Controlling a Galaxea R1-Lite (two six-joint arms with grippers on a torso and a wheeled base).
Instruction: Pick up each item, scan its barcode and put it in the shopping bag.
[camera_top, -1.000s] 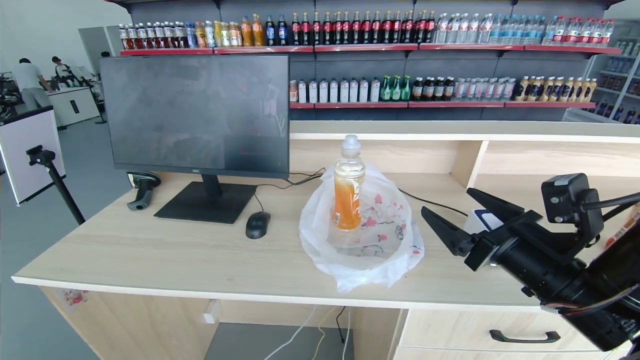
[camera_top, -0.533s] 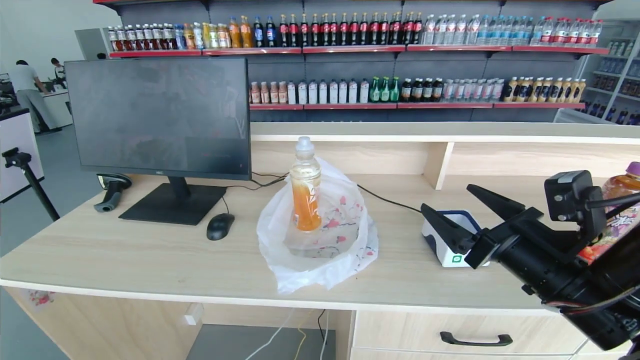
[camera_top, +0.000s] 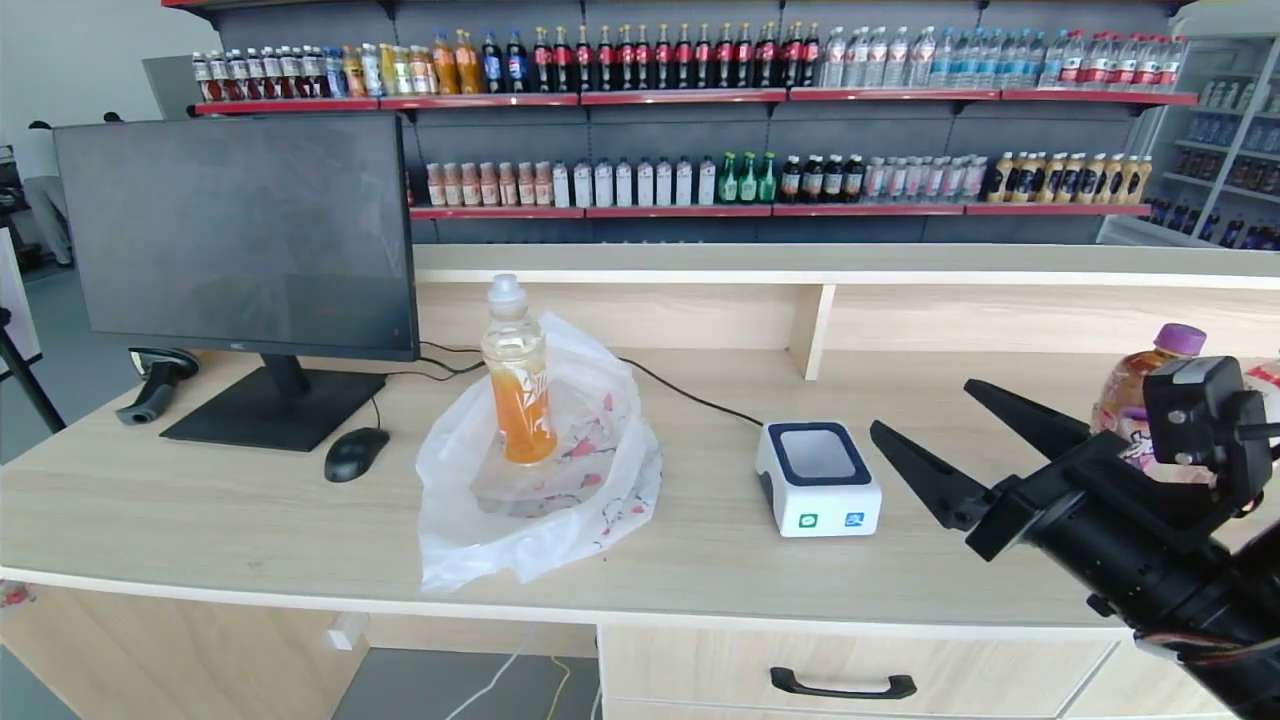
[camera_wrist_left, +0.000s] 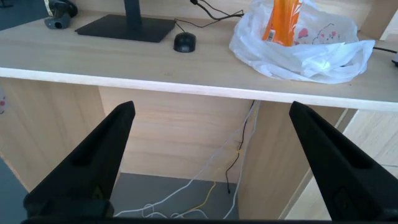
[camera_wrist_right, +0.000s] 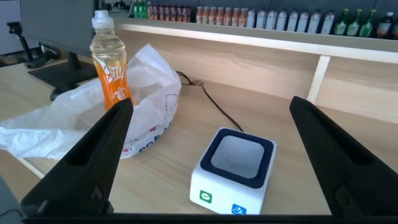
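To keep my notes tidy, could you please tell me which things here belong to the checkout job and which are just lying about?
Job: shopping bag, orange bottle standing in it, purple-capped bottle, white scanner box.
Lying about: monitor, mouse, bottles on the shelves.

You see the head camera pan right, so the whole scene shifts left. The scanner (camera_top: 818, 478) now sits unobstructed, and a purple-capped bottle (camera_top: 1122, 396) enters view.
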